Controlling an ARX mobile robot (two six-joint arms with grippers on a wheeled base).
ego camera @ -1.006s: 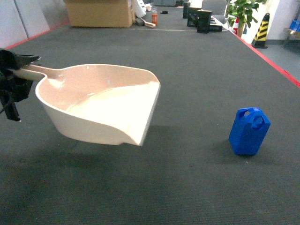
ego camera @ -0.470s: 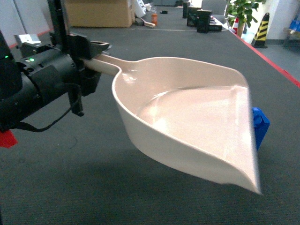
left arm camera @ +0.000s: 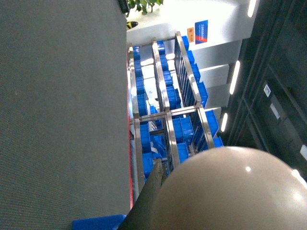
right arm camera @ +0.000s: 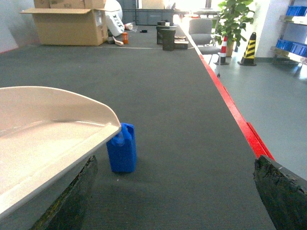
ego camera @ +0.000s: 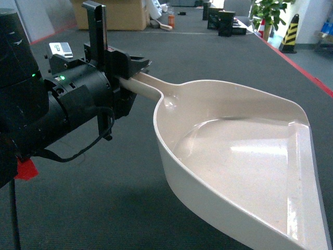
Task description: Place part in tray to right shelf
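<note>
Left gripper [ego camera: 136,70] grips tray [ego camera: 234,156]; part [right arm camera: 122,148] only wrist-visible.

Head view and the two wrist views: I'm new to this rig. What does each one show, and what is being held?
This is a wheeled robot with two arms, and each arm has a camera at its wrist. The head view looks forward from the robot's body. There the left gripper is shut on the handle of the cream tray, which is held above the carpet. The left wrist view looks past the tray's rounded back to a steel rack of blue crates. The right wrist view shows the right gripper open and empty, with the small blue part standing on the carpet by the tray's lip.
</note>
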